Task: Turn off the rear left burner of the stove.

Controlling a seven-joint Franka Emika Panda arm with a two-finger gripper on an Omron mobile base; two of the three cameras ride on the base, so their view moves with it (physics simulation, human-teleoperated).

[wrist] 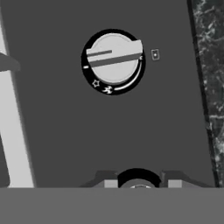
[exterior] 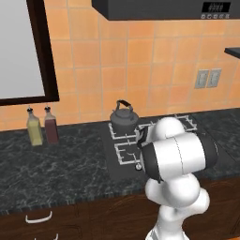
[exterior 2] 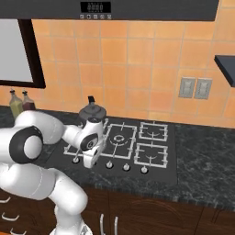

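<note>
Your hand [exterior 2: 93, 161] is empty, its opening hidden; ahead, pinch the stiff, slick knob [wrist: 113, 57] across its raised bar.

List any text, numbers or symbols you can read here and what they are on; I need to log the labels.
No words can be read.
Knob: small white symbols on its dark ring, a star and a flame-like mark, plus a dash; no letters.
Stove: tiny square icon beside the knob, too small to read.
Hood display: lit digits, too blurred to read.
Bottles: no label visible.
</note>
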